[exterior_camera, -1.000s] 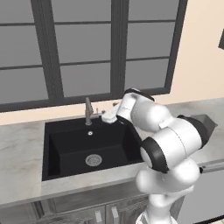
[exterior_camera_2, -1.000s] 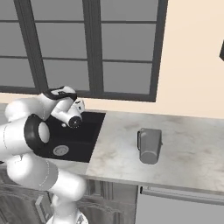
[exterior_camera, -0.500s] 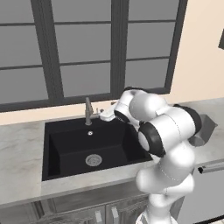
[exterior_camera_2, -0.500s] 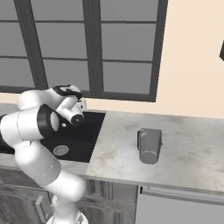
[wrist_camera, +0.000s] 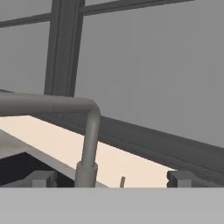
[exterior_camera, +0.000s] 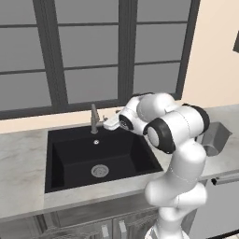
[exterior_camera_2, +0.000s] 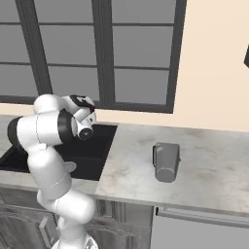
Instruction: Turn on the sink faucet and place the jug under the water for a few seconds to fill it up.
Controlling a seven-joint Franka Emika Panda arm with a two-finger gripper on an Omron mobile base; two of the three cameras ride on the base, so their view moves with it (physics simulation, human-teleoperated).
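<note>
Two-finger gripper [wrist_camera: 111, 178] spread wide, holding nothing, level with the slim brushed grey-bronze metal sink faucet [exterior_camera: 94, 119], whose upright post [wrist_camera: 89, 146] rises close between the dark fingertips [wrist_camera: 41, 178]. Faucet at the back edge of the matte black rectangular sink [exterior_camera: 100, 158]. Grey metal jug [exterior_camera_2: 166, 161] upright on the pale stone counter [exterior_camera_2: 214, 168], well apart to the right of the basin.

Faucet, sink and jug as we see them

We see the slim grey-bronze sink faucet [exterior_camera: 94, 119] upright at the back rim of the matte black sink [exterior_camera: 74, 158], whose round silver drain sits mid-floor. The grey metal jug [exterior_camera_2: 166, 162] stands upright on the counter, well apart to the sink's right.
</note>
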